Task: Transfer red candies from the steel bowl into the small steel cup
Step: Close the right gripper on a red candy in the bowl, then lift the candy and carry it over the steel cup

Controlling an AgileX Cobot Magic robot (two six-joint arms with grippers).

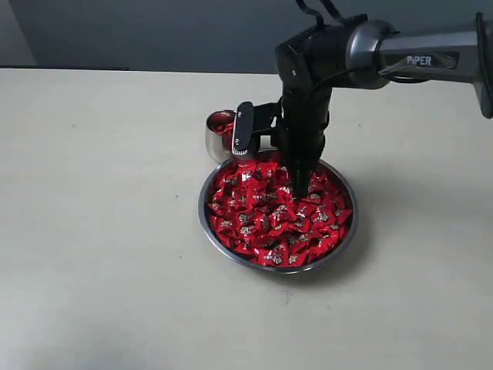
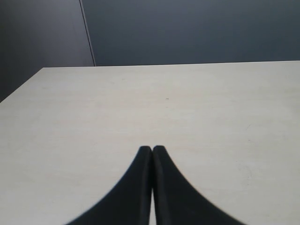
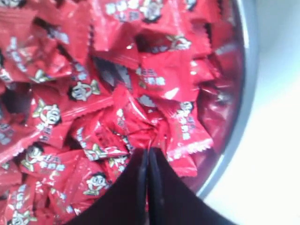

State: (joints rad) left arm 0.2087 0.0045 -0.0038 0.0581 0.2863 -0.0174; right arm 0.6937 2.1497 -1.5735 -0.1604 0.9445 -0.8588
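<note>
The left gripper's (image 2: pixel 152 150) smooth black tapered fingers are seen clenched together, empty, over the matte pale table (image 1: pixel 100 231). A small mirror-finished steel cup (image 1: pixel 216 143), with red seen inside, is set just beside the far-left rim of the wide shallow steel bowl (image 1: pixel 202 208). The bowl is heaped with crinkled, shiny red candies (image 1: pixel 266 223). The right gripper (image 1: pixel 299 191) is clenched, its tips dipped into the heap; whether a wrapper is pinched cannot be told. Bare tabletop is left all around the bowl.
</note>
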